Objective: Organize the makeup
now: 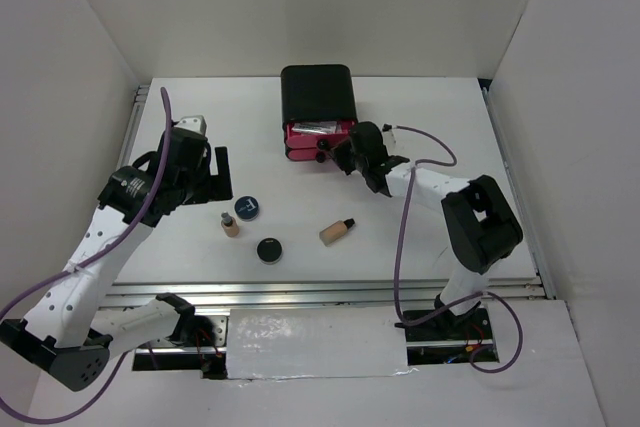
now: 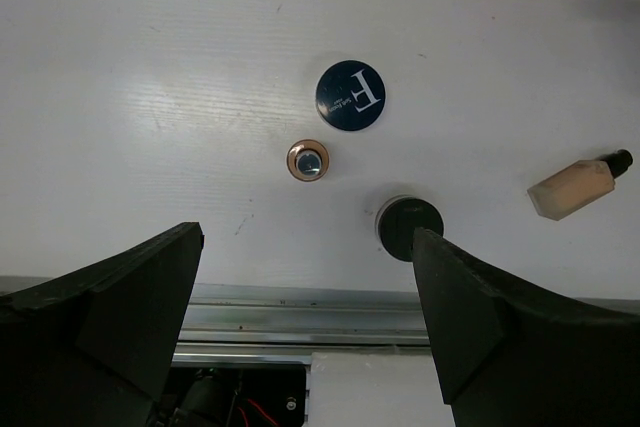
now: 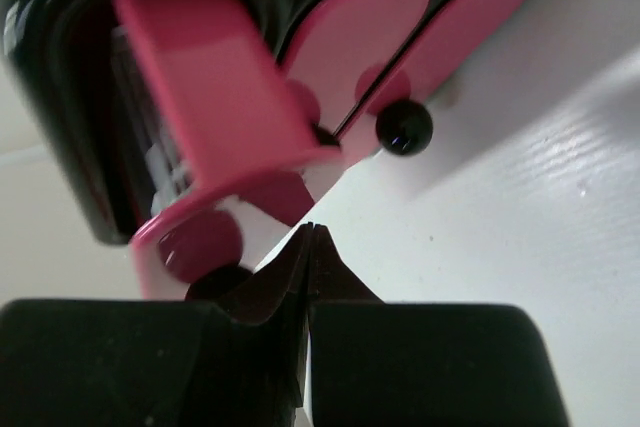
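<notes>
White counter's (image 1: 430, 147) far edge is taken by the black box (image 1: 316, 95), whose open top drawer (image 3: 215, 77) is best pushed squarely by the right gripper's (image 3: 310, 233) closed fingers; the left gripper (image 2: 308, 247) is spread wide.

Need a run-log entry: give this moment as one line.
left gripper open, hovering | right gripper shut at open pink drawer | blue compact, black compact, upright bottle, lying bottle on table

Black box (image 1: 318, 95), pink drawers (image 3: 360, 37); navy compact (image 2: 350, 95) lettered white; beige bottle (image 2: 572, 190).
</notes>
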Tool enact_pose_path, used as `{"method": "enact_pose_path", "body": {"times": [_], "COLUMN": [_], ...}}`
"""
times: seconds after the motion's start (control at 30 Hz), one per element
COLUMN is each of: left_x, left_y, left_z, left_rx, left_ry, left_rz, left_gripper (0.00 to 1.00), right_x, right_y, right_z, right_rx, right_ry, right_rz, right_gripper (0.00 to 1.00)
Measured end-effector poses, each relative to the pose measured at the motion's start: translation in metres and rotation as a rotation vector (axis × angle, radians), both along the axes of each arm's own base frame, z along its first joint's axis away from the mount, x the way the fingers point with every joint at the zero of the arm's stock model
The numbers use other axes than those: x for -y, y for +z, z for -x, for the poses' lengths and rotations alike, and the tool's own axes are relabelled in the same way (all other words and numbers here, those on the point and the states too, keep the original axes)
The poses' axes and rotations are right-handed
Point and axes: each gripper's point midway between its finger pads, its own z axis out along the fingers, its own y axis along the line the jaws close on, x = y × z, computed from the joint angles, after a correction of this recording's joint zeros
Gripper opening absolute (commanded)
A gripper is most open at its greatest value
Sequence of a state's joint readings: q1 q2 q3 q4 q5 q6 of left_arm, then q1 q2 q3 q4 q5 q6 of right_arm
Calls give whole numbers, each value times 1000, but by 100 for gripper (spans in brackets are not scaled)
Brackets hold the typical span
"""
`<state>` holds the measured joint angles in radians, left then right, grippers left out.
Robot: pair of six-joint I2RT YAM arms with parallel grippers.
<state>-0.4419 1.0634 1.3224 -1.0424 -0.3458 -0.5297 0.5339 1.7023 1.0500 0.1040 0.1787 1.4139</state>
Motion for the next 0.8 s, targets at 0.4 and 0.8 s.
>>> {"method": "enact_pose_path", "body": {"times": [0.4, 0.8], "left_x": [-5, -4], "left_y": [3, 2], "left_z": [1, -1], "left_rx": [2, -5], "left_ry": [16, 20], "left_rz": [-18, -17], "left_gripper": [99, 99], "right_x": [1, -11], "right_y": [11, 22], "right_z": [-42, -53], "right_rx": [37, 85], "right_ry": [40, 114], "right_rz": [-29, -79], "right_gripper": [0, 17]}}
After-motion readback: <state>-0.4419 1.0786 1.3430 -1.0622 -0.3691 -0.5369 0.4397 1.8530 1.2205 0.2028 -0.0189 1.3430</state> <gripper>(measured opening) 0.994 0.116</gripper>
